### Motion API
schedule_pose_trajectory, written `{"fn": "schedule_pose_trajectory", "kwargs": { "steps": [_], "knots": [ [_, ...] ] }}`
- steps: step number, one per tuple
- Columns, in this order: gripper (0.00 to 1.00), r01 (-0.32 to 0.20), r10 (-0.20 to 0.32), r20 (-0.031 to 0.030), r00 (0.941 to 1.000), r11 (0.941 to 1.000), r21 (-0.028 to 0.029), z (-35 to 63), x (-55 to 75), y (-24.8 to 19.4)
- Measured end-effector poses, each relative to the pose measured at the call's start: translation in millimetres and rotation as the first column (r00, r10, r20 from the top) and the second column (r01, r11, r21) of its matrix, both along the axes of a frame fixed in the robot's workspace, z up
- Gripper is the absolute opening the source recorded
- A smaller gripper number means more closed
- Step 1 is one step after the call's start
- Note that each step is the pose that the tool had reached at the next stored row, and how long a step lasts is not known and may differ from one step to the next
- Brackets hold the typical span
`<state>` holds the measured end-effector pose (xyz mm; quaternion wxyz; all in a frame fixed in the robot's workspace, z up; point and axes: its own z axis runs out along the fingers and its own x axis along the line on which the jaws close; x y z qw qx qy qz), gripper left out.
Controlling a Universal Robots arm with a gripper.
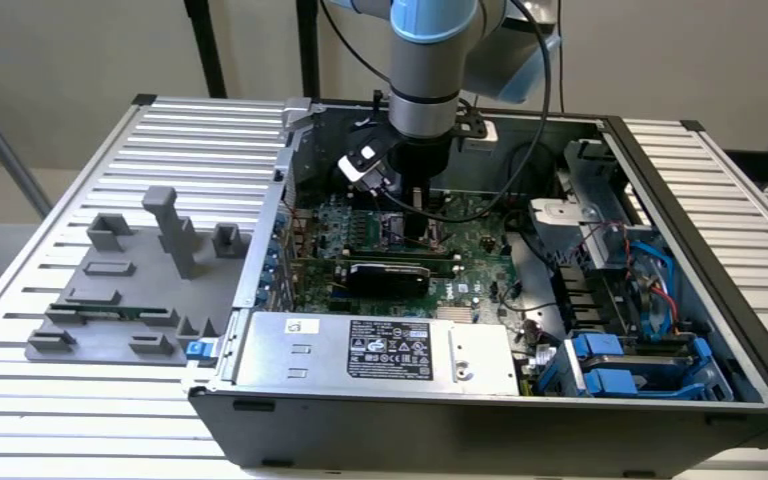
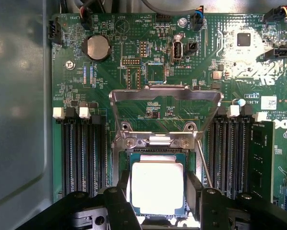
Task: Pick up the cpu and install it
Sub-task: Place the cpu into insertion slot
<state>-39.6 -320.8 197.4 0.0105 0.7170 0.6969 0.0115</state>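
Wrist view: the cpu between the two black fingers, at the socket.
We see the fingers closed on two opposite edges of the cpu. The metal retention frame stands open over the green motherboard. In the exterior view the arm reaches down into the open computer case on the tabletop.

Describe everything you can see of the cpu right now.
The cpu is a flat square chip with a pale silvery metal top, brightly lit, and a thin dark green rim. It lies level, face up, over the socket on the motherboard, next to the hinge of the flipped-open metal load plate. The gripper straddles it, with black fingers against two opposite edges. Whether it is fully seated cannot be told.
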Motion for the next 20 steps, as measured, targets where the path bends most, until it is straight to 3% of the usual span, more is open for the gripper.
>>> {"fn": "schedule_pose_trajectory", "kwargs": {
  "steps": [9, 10, 20],
  "knots": [
    [0.56, 0.0, 0.0, 0.0004, 1.0, 1.0, 0.0007, -0.4, 0.1, 0.2],
    [0.62, 0.0, 0.0, 0.0003, 1.0, 1.0, 0.0005, -0.3, 0.0, 0.1],
    [0.62, 0.0, 0.0, 0.0001, 1.0, 1.0, 0.0024, -0.2, 0.0, 0.1]
  ]
}}
